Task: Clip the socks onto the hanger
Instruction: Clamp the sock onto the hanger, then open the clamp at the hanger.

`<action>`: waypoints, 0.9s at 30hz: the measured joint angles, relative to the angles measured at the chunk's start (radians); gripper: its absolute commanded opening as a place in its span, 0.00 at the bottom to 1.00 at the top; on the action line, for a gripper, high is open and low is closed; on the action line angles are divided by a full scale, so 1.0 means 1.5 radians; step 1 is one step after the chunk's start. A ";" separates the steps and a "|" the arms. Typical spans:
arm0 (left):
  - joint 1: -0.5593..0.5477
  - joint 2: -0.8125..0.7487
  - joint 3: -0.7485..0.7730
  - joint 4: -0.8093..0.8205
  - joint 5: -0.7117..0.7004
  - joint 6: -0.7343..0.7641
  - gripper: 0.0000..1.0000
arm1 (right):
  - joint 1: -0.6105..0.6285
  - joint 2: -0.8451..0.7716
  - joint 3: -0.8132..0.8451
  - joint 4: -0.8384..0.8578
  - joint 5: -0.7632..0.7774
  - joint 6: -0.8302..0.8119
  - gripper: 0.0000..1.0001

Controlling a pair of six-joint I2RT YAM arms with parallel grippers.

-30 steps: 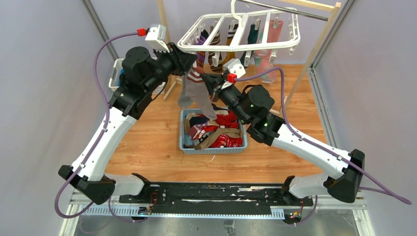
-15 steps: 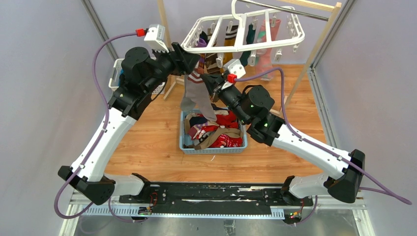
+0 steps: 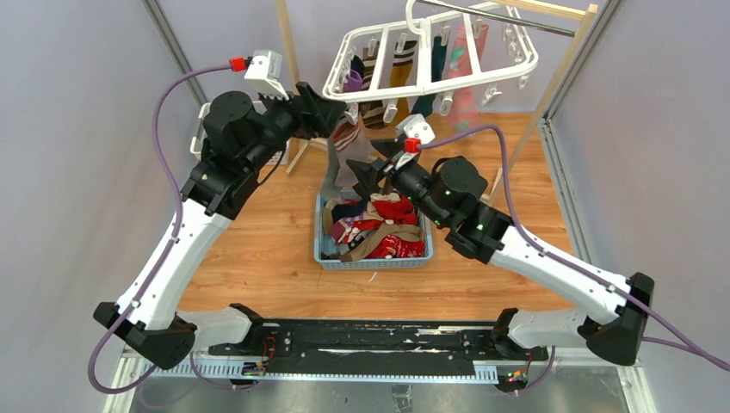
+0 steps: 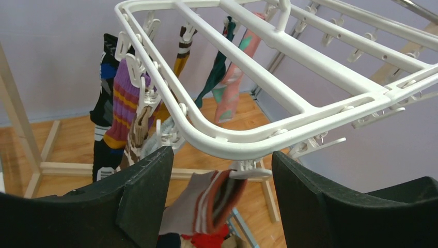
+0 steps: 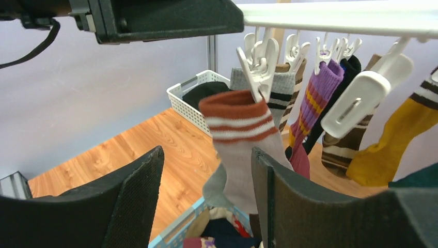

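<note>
Our striped sock (image 5: 238, 121) hangs straight down from a clip (image 5: 256, 64) on the hanger (image 4: 243, 144) by the counter's (image 3: 258, 258) far edge — just ahead of the right gripper (image 5: 206, 155), fingers parted. We find the left gripper (image 4: 221, 165) likewise spread, under the hanger's corner.

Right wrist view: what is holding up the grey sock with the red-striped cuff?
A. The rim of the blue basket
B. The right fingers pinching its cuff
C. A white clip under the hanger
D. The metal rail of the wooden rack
C: the cuff of the grey sock hangs from a white clip under the hanger, while the right fingers stand wide apart and do not pinch it.
</note>
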 measured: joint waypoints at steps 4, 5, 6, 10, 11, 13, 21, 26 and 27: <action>0.000 -0.011 -0.010 -0.004 0.002 0.012 0.72 | -0.010 -0.068 -0.031 -0.048 -0.003 0.013 0.61; 0.000 -0.014 -0.012 -0.005 0.005 0.015 0.71 | -0.018 -0.091 -0.045 -0.053 -0.002 0.015 0.61; 0.000 -0.017 -0.016 -0.004 0.009 0.019 0.71 | -0.025 -0.109 -0.055 -0.057 0.002 0.017 0.60; 0.000 -0.027 -0.023 -0.006 0.028 0.032 0.70 | -0.076 -0.158 -0.078 -0.064 0.013 0.019 0.60; 0.000 -0.029 -0.023 -0.007 0.035 0.035 0.69 | -0.088 -0.159 -0.078 -0.062 0.016 0.019 0.60; 0.000 -0.033 -0.026 -0.008 0.050 0.039 0.69 | -0.111 -0.157 -0.078 -0.061 0.016 0.019 0.59; 0.000 -0.049 -0.059 -0.019 0.113 0.052 0.66 | -0.214 -0.112 -0.073 -0.057 -0.035 0.013 0.58; 0.000 -0.051 -0.060 -0.029 0.156 0.060 0.66 | -0.281 -0.084 -0.054 -0.043 -0.152 0.037 0.52; 0.000 -0.052 -0.060 -0.031 0.165 0.062 0.66 | -0.290 -0.082 -0.053 -0.035 -0.170 0.043 0.51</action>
